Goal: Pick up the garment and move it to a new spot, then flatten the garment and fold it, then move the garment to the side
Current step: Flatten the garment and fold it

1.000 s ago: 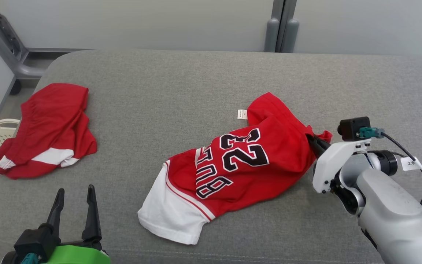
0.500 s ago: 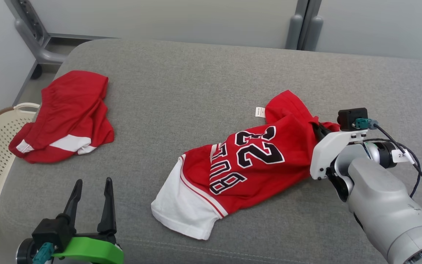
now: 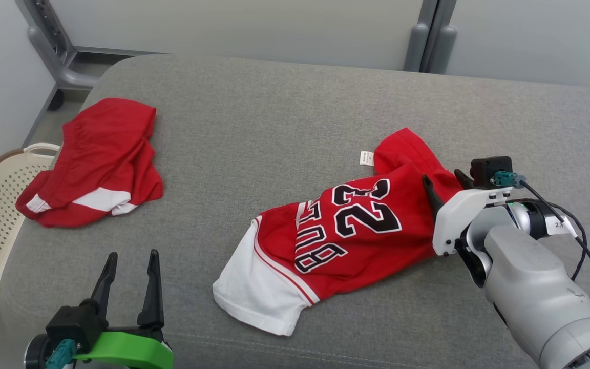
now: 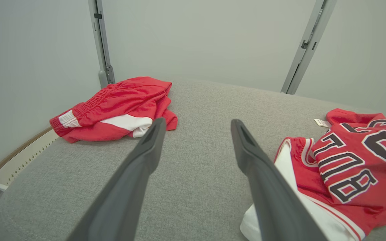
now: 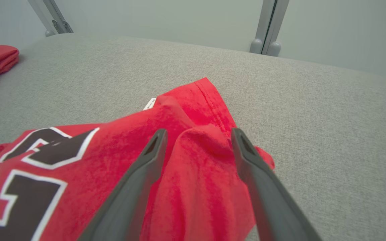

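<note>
Nearest, the left end effector is held open and empty at the front edge of the grey cushion. Further on, the crumpled red jersey with number 23 is laid in the middle. A fold at its right edge is found between the 2 spread fingers of the right end effector, not pinched. Flattening is judged the step in hand, so 2 corners must be gripped and pulled apart. Farthest left, red shorts are seen.

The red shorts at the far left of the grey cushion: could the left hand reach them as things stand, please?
Probably yes. The left hand is open, and bare cushion lies between it and the red shorts; the jersey sits off to its right, out of the way.
</note>
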Robot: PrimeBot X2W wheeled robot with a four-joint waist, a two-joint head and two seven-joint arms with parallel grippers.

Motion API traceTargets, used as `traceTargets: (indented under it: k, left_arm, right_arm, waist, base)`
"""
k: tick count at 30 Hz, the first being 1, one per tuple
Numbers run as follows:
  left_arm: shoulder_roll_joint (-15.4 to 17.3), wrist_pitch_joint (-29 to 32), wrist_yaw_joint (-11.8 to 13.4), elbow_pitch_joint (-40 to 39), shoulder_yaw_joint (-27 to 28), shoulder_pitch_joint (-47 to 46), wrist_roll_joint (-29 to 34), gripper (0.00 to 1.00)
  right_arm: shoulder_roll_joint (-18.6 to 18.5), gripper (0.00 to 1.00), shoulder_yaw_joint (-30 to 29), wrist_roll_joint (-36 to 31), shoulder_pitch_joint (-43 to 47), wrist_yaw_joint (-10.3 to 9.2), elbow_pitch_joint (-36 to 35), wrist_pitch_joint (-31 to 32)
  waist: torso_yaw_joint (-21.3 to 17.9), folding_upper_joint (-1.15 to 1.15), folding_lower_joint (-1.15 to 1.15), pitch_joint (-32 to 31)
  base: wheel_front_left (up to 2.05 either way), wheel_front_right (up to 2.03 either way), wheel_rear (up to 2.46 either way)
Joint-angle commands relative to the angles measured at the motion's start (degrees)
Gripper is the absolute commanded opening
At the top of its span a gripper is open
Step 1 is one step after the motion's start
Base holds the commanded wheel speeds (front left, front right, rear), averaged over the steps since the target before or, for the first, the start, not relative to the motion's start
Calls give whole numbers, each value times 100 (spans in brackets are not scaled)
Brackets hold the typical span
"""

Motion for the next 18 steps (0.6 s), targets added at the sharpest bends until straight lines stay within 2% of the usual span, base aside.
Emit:
traceTargets:
  k: [1,7,12,18]
  left_arm:
    - [17,-19,-10,-41,46,-5,22,100]
    - [3,-20,-10,-92,115,31,54,100]
    - [-29,-20,-10,-165,174,89,87,100]
    - [-61,-20,-11,-217,212,91,101,100]
  right_arm:
    - [-77,100,19,12,140,-2,-164,-52]
    - [-352,100,-99,106,451,-2,-814,-56]
    - [-707,100,-462,81,962,-2,-1495,-58]
    - [-857,100,-748,13,1466,-2,-1792,-59]
  waist:
    - [-110,0,0,-16]
    - [-241,0,0,-21]
    - [-333,0,0,-6]
    - [-402,0,0,60]
  base:
    - [0,0,0]
    - [0,0,0]
    - [0,0,0]
    - [0,0,0]
